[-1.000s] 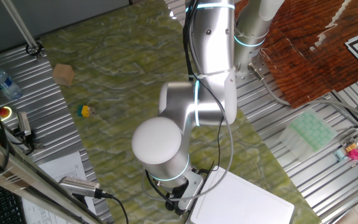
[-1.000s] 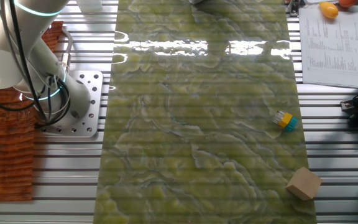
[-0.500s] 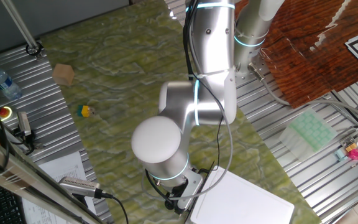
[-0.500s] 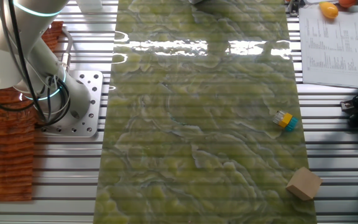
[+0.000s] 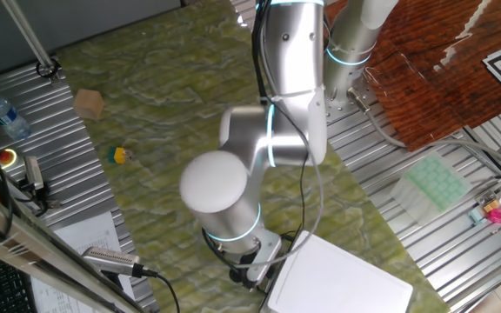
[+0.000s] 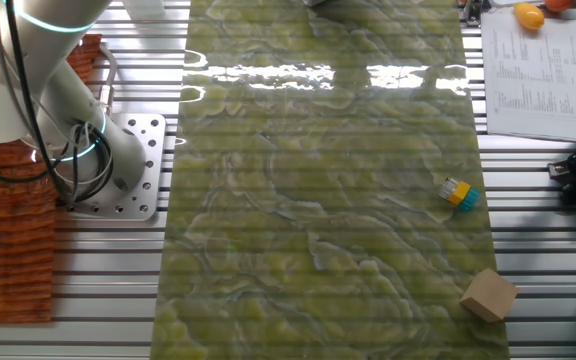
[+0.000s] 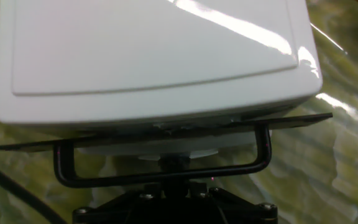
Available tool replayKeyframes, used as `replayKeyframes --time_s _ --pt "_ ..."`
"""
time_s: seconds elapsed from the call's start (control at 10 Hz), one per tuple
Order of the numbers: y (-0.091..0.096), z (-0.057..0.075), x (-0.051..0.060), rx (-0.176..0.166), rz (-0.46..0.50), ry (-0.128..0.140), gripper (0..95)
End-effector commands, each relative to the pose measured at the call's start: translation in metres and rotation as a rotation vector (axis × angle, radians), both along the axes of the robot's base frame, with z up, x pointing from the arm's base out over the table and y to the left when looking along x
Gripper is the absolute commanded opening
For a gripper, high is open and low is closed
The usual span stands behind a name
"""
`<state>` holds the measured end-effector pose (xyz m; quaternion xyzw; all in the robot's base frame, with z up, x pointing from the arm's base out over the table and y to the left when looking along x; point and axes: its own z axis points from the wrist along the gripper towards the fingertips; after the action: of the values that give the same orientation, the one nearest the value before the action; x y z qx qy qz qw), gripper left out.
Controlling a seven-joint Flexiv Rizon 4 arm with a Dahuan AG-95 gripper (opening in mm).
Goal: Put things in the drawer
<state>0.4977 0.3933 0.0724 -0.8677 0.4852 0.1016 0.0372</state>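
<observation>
The white box unit (image 5: 342, 280) stands at the near edge of the green mat. In the hand view its flat top (image 7: 154, 50) fills the frame, and the drawer's black wire loop handle (image 7: 257, 163) sticks out toward me. My gripper (image 7: 174, 169) sits at the middle of the handle bar and looks shut on it; in the fixed view it is mostly hidden under the arm (image 5: 243, 275). A tan cube (image 5: 89, 103) lies far off on the mat and also shows in the other fixed view (image 6: 488, 294). A small yellow-and-blue piece (image 5: 118, 155) lies nearby (image 6: 458, 193). No black piece shows.
A water bottle (image 5: 5, 115), a red button (image 5: 7, 157) and papers (image 5: 90, 236) lie on the metal slats at the left. A wooden board (image 5: 433, 78) and a green plastic tray (image 5: 437, 184) are at the right. The arm base (image 6: 118, 165) stands beside the mat.
The arm's elbow and wrist have shifted slightly left, away from the white box. The cube and the yellow-and-blue piece have not moved.
</observation>
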Motion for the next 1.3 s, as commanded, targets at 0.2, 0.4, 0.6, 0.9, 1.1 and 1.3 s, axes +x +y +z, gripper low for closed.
replayKeyframes --time_s 0.2,0.4,0.6,0.9,1.1,1.3 --pt "0.0007 -0.0004 0.0000 -0.020 0.057 -0.076 0.0" --pt "0.0010 -0.0005 -0.0001 -0.022 0.054 -0.073 0.0" --pt "0.0010 -0.0005 -0.0001 -0.029 0.048 -0.058 0.0" --pt "0.0010 -0.0005 -0.0001 -0.020 0.047 -0.037 19.0" --pt "0.0010 -0.0005 -0.0001 -0.006 0.045 -0.036 19.0" --pt "0.0010 -0.0005 -0.0001 0.014 0.029 -0.024 19.0"
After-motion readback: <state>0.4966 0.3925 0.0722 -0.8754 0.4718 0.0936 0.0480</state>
